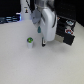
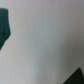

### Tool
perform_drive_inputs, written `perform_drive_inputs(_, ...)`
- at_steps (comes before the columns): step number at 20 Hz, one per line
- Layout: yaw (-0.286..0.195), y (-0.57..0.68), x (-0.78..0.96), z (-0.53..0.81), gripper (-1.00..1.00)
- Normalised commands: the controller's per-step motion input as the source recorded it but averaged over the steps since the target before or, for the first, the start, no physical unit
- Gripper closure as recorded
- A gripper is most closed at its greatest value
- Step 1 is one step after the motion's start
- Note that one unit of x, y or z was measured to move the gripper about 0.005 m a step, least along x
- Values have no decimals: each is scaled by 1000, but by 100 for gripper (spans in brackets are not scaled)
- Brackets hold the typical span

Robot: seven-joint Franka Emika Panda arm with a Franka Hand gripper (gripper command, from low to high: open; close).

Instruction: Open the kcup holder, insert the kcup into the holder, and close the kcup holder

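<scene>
Gripper: white arm's gripper point(image 1: 44, 44) low over table; finger opening cannot be told, no visible load.
Kcup: small white green-topped pod point(image 1: 30, 42) just beside gripper, ungrasped.
Holder: black boxy drawer unit point(image 1: 66, 30) beyond gripper's other side.
Progress: insertion and closing pending.

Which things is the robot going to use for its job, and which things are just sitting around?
For the job:
- the kcup, small and white with a green top, standing on the table
- the kcup holder, the black box at the exterior view's right
- the gripper, hanging low beside the kcup, not holding it

Just sitting around:
- dark blurry items at the back
- the white table
</scene>
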Motion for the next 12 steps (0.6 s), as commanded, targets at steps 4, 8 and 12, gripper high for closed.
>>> perform_drive_inputs(4,-256,-501,-174,-280,-100)
perform_drive_inputs(8,-225,-482,-224,-413,-100)
perform_drive_inputs(12,-232,-523,-187,-361,-100)
